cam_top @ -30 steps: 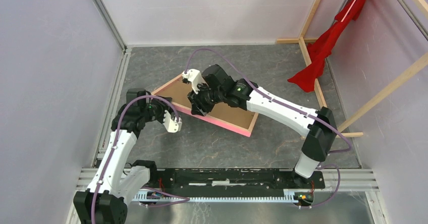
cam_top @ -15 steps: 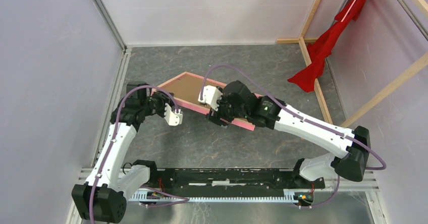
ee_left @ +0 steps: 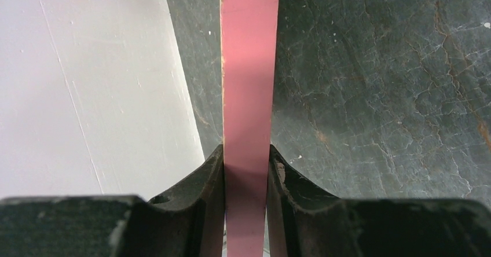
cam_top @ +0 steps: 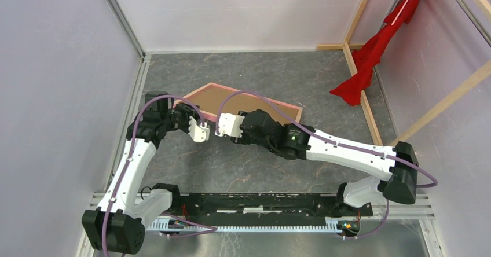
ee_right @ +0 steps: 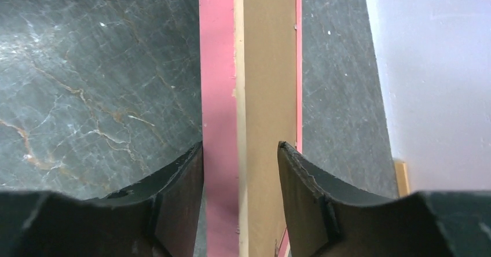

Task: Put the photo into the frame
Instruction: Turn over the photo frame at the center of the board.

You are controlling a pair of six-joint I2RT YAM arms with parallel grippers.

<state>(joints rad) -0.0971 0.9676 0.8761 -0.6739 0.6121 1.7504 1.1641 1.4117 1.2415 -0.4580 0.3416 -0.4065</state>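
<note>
The frame (cam_top: 257, 96) stands tilted on the dark floor, with its pink rim up and its back facing the camera. The brown hardboard back of the photo (cam_top: 211, 98) shows inside the rim; the printed side is hidden. My left gripper (cam_top: 200, 128) is shut on the frame's pink edge (ee_left: 249, 66) at the near left; the left wrist view shows both fingers pressed on it around (ee_left: 246, 150). My right gripper (cam_top: 223, 125) is just right of it. Its jaws (ee_right: 240, 147) are apart and straddle the pink edge (ee_right: 217, 66) and the brown board (ee_right: 269, 66).
A red cloth (cam_top: 376, 48) hangs on bare wooden beams (cam_top: 359, 74) at the back right. Pale walls close in the floor at the left and back. The left arm is near the left wall's rail (cam_top: 130, 112).
My right gripper has turned and shifted a little to the right, at the frame's near edge beside the left gripper. The frame has tipped up steeper.
</note>
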